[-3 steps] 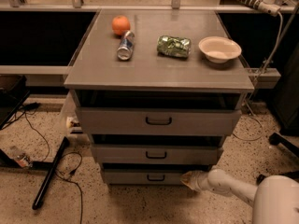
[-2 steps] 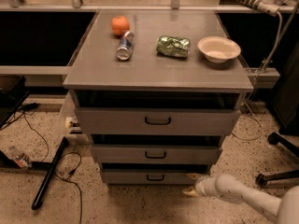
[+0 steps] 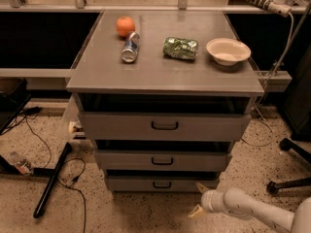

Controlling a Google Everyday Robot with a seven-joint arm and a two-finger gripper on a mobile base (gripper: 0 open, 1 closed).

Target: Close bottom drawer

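Note:
The bottom drawer (image 3: 162, 183) is the lowest of three grey drawers in the cabinet, with a small dark centre handle. A dark gap shows above its front panel, so it stands slightly pulled out. My gripper (image 3: 198, 199) is low at the bottom right, just in front of and below the drawer's right end. Its two pale fingertips (image 3: 201, 187) are spread apart and hold nothing. The upper fingertip is close to the drawer's lower right corner; I cannot tell whether it touches.
The middle drawer (image 3: 163, 160) and top drawer (image 3: 164, 125) also stand slightly out. On the cabinet top (image 3: 97, 76) lie an orange (image 3: 125, 26), a can (image 3: 130, 47), a green bag (image 3: 180, 48) and a white bowl (image 3: 228, 50). Cables and a black bar (image 3: 52, 179) lie on the floor at left; chair legs (image 3: 286, 181) at right.
My gripper has pulled back from the bottom drawer's right end toward the lower right. The drawers look the same.

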